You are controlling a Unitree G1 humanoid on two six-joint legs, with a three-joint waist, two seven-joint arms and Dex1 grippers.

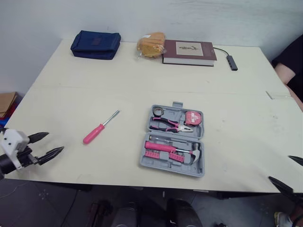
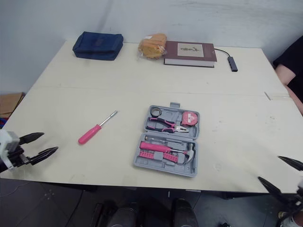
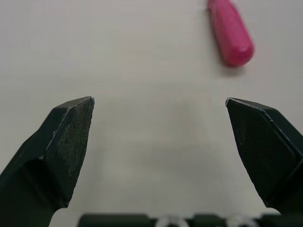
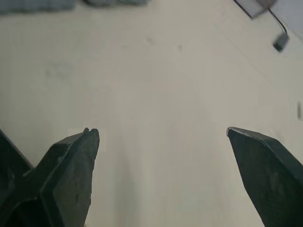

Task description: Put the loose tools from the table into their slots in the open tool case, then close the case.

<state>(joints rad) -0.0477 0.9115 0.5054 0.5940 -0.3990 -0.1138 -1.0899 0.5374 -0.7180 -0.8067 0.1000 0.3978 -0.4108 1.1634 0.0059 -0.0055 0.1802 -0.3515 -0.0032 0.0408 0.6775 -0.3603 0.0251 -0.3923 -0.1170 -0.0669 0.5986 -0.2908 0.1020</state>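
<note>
Screwdriver [image 1: 97,130] lies loose beside open tool case [image 1: 196,169]

Pink-handled and metal-tipped, the screwdriver rests flat on the pale counter [image 1: 71,94], to the left of the grey tool case and apart from it, its handle toward the near edge and its shaft angled toward the far right. The case lies open near the front middle of the counter. In its far half sit a small roll of tape [image 1: 157,111], pink-gripped pliers [image 1: 173,124] and a pink tape measure [image 1: 191,118]; the near half carries a hammer [image 1: 161,147] with a pink handle and a row of pink bits [image 1: 163,156].

The left end effector [image 1: 55,142] hovers at the counter's near left corner, its 2 black fingers spread wide and gripping nothing; in the left wrist view the butt of the pink handle shows just beyond the spread fingertips [image 3: 71,127]. The right end effector [image 1: 280,168] hangs at the near right edge, well apart from the case, its fingers likewise spread and empty over bare counter.

Along the far edge stand a dark blue pouch [image 1: 95,45], a yellow-orange packet [image 1: 151,45] and a maroon book [image 1: 189,52], the packet touching the book's left end. A cable with a small adapter [image 1: 231,61] trails off to the book's right. A person's arm [image 1: 289,71] shows at the right border
</note>
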